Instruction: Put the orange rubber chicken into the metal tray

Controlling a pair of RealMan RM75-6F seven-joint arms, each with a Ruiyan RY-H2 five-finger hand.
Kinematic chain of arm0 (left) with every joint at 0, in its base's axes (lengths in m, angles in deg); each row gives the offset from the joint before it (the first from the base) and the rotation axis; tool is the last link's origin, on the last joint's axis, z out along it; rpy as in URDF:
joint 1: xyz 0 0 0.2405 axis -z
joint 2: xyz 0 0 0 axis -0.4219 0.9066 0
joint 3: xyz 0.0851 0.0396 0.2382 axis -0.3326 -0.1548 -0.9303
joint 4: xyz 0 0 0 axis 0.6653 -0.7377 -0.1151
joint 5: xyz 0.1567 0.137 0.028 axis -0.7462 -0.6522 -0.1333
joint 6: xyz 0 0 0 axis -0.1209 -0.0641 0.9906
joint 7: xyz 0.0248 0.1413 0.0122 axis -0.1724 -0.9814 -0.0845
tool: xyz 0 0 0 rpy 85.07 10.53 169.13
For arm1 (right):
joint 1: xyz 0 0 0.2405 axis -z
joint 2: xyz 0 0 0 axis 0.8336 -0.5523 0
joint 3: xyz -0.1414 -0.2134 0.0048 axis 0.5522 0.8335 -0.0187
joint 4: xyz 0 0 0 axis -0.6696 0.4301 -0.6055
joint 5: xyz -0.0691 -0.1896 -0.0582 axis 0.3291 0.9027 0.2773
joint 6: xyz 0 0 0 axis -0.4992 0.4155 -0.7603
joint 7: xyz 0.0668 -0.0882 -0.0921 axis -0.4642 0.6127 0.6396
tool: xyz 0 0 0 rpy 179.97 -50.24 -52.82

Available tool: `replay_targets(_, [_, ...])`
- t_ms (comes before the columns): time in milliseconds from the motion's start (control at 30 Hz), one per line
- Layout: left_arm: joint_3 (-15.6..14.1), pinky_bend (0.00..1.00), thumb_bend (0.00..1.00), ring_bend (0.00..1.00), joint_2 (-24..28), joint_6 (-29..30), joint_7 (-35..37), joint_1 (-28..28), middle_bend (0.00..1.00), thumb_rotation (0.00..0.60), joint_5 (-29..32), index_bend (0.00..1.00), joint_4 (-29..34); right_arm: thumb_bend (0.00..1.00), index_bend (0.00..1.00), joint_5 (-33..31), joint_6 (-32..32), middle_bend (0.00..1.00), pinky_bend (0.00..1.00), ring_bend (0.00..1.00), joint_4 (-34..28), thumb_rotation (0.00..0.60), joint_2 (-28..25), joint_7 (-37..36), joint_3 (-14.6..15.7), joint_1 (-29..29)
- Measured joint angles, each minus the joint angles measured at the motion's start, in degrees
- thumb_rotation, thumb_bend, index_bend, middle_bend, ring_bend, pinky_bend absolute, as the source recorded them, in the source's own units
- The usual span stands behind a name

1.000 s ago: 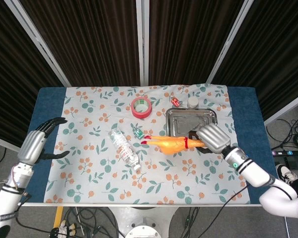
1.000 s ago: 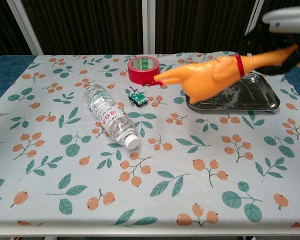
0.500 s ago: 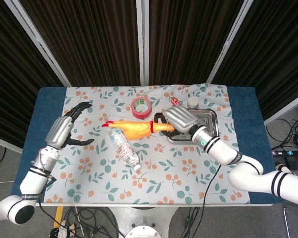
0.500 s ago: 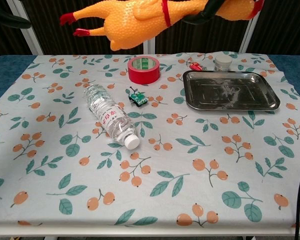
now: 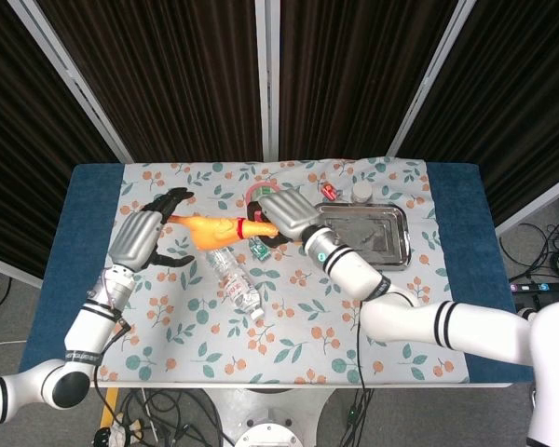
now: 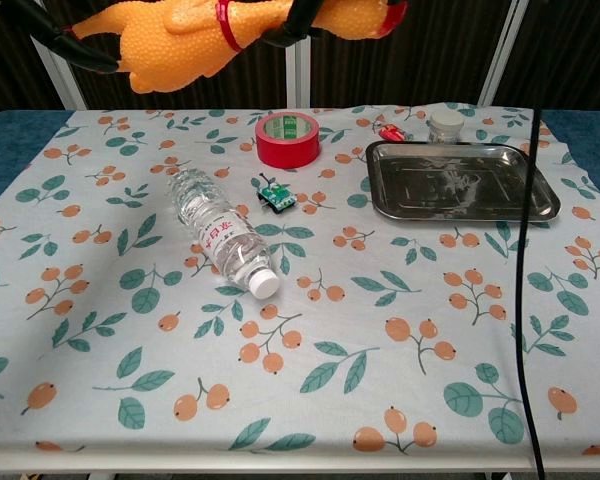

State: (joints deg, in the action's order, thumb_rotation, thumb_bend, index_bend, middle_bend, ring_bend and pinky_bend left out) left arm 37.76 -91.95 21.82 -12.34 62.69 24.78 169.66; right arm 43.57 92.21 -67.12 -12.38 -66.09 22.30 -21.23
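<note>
The orange rubber chicken (image 5: 210,229) hangs in the air over the table's left half, its red collar toward my right hand (image 5: 284,216), which grips its neck. In the chest view the chicken (image 6: 175,35) fills the top left, with my right hand's dark fingers (image 6: 302,14) wrapped round the neck. My left hand (image 5: 143,238) is raised beside the chicken's leg end, its fingers (image 6: 72,46) spread; I cannot tell whether they touch it. The metal tray (image 5: 380,235) lies empty at the table's right, also plain in the chest view (image 6: 460,186).
A clear water bottle (image 6: 220,232) lies left of centre on the flowered cloth, below the chicken. Behind it are a red tape roll (image 6: 288,138) and a small green item (image 6: 276,195). A small jar (image 6: 444,124) and a red bit (image 6: 390,131) stand behind the tray.
My right hand has carried the chicken up and leftward, away from the tray's front edge to above the bottle. My left hand has moved from the table's left edge toward the chicken.
</note>
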Motion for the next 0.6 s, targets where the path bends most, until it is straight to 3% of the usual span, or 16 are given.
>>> replay_targets(233, [0.5,0.24,0.00,0.17,0.0,-1.1,-1.9,2.2,0.18,0.600,4.7,0.18,0.1,0.63,0.88,-11.7,3.7,0.76,0.95,0.68,1.9,0.600,4.6,4.6,0.0,-6.1])
replay_targets(467, [-0.2,0.24,0.00,0.17,-2.4,1.4,-7.1,4.2,0.18,0.600,10.0,0.18,-1.4,0.63,0.88,-17.7,3.8,0.76,0.95,0.68,2.2,0.600,5.0,5.6,-0.5,-8.1])
replay_targets(600, [-0.8,0.24,0.00,0.17,-3.0,0.5,-7.2,4.8,0.18,0.600,10.9,0.18,-2.4,0.63,0.88,-17.8,3.2,0.76,0.95,0.68,2.1,0.600,4.7,6.4,0.0,-8.4])
